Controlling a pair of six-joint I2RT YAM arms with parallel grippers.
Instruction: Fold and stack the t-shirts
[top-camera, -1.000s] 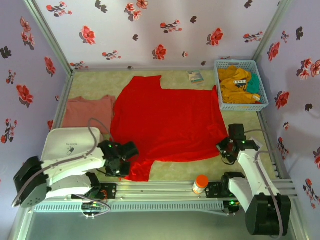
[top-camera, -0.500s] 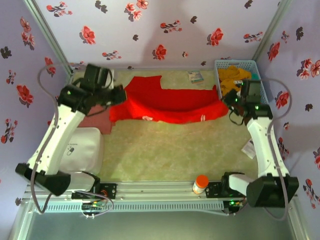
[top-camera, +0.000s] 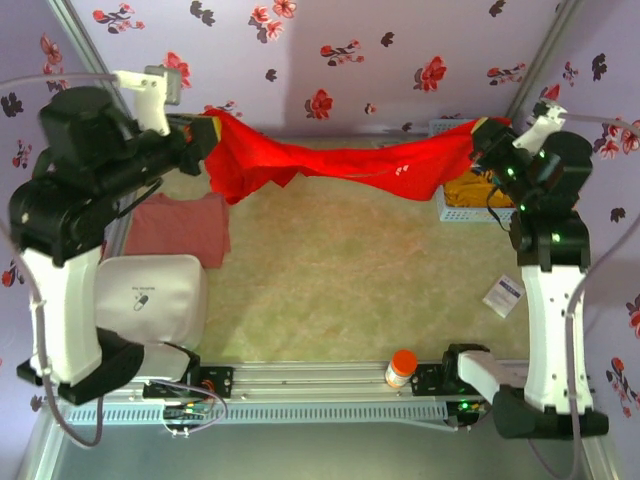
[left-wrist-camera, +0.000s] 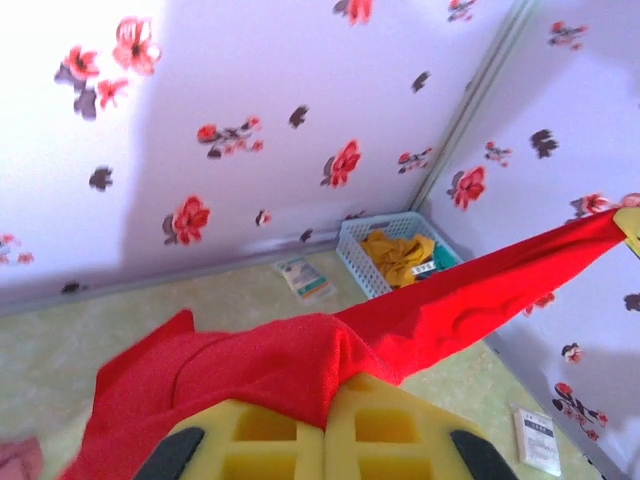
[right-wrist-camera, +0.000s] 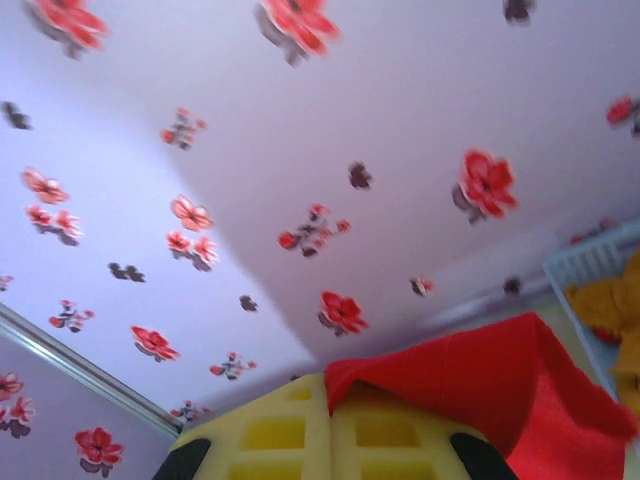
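Observation:
The bright red t-shirt hangs stretched in the air across the back of the table, sagging in the middle. My left gripper is raised high at the back left and is shut on one end of it; its yellow pads pinch the red cloth. My right gripper is raised at the back right, shut on the other end, with red cloth caught between its yellow pads. The salmon-pink t-shirt lies flat on the table at the left.
A blue basket with yellow and teal cloth stands at the back right, partly behind the right arm. A white pad lies front left, an orange-capped bottle at the front edge, a paper tag at right, a leaflet at the back.
Both arms have risen from the table to high at the back, lifting the red t-shirt off the surface until it hangs stretched between them.

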